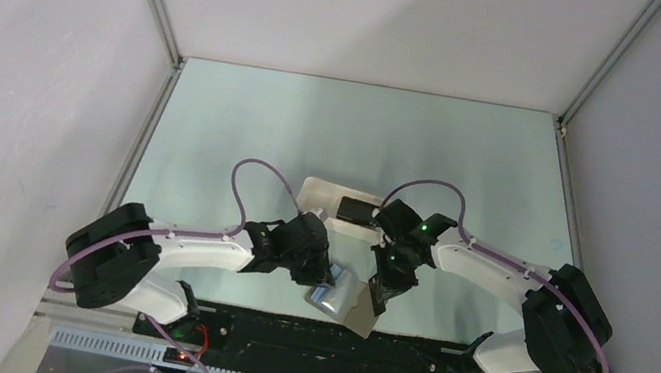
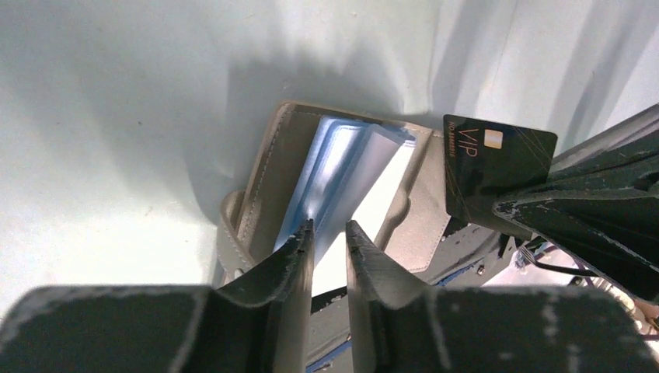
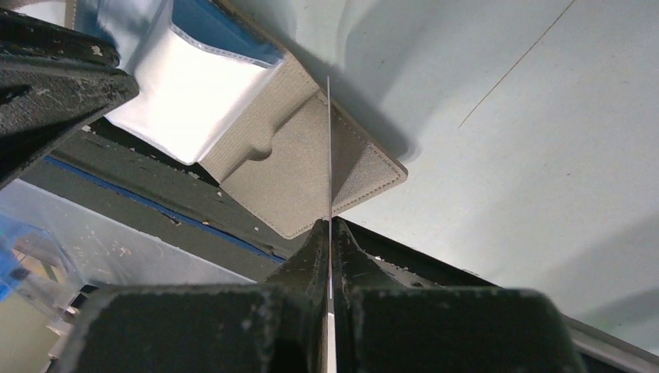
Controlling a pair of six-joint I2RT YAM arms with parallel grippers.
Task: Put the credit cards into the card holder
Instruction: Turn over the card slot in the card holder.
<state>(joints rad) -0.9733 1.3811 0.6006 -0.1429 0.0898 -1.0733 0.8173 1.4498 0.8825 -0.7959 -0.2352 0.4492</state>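
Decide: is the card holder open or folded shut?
The card holder is open: flaps spread, silvery-blue sleeves exposed.

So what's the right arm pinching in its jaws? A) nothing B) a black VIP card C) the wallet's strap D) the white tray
B: the left wrist view shows the right arm's jaws shut on the black card, lettered VIP, beside the open card holder.

Black VIP card (image 2: 497, 163) stands on edge over the open grey-brown card holder (image 2: 272, 167)
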